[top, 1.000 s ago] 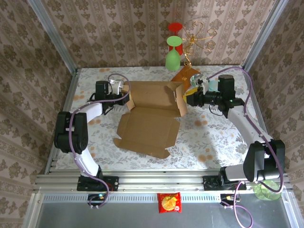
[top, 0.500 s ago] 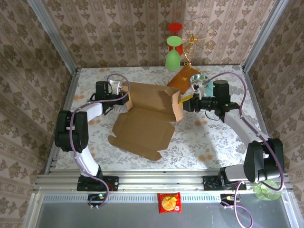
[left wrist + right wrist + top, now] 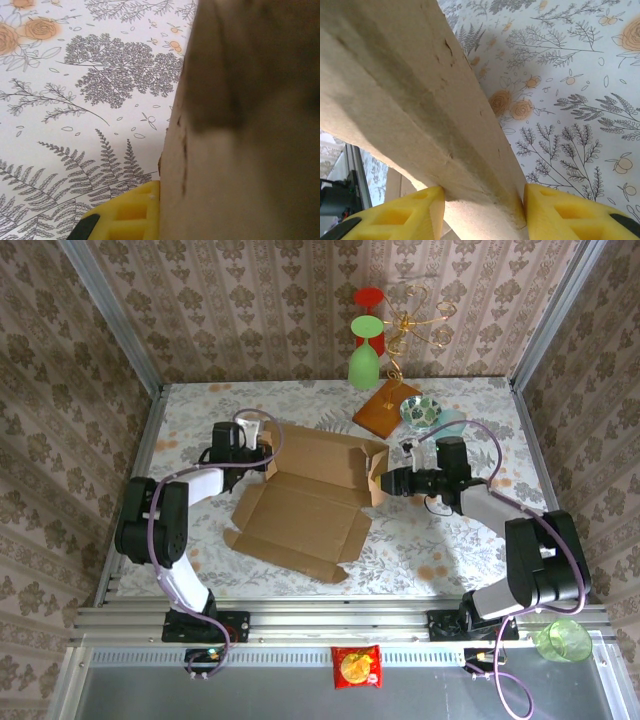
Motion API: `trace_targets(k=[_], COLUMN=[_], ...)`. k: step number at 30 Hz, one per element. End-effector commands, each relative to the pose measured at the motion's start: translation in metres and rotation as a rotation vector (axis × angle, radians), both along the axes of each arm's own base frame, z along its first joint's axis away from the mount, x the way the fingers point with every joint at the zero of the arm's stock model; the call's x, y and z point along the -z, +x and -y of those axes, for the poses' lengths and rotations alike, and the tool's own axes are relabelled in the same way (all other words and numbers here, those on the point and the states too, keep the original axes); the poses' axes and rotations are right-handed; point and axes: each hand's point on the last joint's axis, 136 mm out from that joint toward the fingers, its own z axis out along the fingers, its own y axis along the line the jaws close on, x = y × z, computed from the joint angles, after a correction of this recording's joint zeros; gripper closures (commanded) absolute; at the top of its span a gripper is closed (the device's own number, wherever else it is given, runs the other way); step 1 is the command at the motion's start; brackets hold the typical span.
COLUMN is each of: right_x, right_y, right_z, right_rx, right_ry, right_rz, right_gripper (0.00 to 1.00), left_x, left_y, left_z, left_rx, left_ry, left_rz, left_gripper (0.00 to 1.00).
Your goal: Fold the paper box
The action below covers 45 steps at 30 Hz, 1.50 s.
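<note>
Since a second ago the right hand (image 3: 378, 481) has swung nearer and leftward, turning the paper box (image 3: 300, 505) so it lies skewed at mid-tabletop (image 3: 440, 535). That hand has the raised right side wall between its part-open yellow fingers (image 3: 395, 217), not gripped. The left hand (image 3: 264, 448) is clenched on the far-left corner flap. Raising the side walls seems the step in hand; next they likely need standing upright and their tabs tucking. The wooden slab (image 3: 383, 405) and patterned bowl (image 3: 420, 412) sit just beyond the right arm, within knocking reach.
</note>
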Motion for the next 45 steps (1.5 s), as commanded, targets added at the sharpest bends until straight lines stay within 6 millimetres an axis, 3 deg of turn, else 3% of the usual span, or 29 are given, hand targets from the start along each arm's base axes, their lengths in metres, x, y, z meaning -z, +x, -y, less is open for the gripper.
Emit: trace_targets(k=[1,11,16,23,30,36,40,45], right_x=[0.008,0.024,0.02,0.026,0.032,0.045,0.047,0.035], right_y=[0.007,0.009,0.015,0.01,0.005,-0.001,0.01,0.028], right_z=[-0.001,-0.002,-0.01,-0.02,-0.039,-0.039,-0.031,-0.032], right_rx=[0.052,0.088,0.066,-0.054,-0.119,-0.104,-0.049,0.005], right_ry=[0.008,0.011,0.039,-0.096,-0.162,-0.224,-0.277,-0.314], right_rz=[-0.019,-0.1,-0.053,-0.002,-0.001,0.012,0.028,0.098], right_gripper=[0.55,0.54,0.52,0.5,0.49,0.49,0.48,0.47], left_x=[-0.015,-0.014,-0.013,-0.009,-0.004,-0.003,-0.002,-0.004], left_y=[-0.003,-0.002,-0.005,-0.02,-0.029,-0.032,-0.034,-0.035], left_z=[0.006,0.0,0.0,-0.013,-0.027,-0.03,-0.029,-0.029], left_rx=[-0.007,-0.076,-0.082,-0.066,-0.138,-0.157,-0.147,-0.144], left_ry=[-0.02,-0.022,-0.008,0.108,0.062,0.06,0.065,0.07], left_rz=[0.047,0.057,0.072,0.152,0.209,0.22,0.21,0.204], left_gripper=[1.0,1.0,1.0,1.0,1.0,1.0,1.0,1.0])
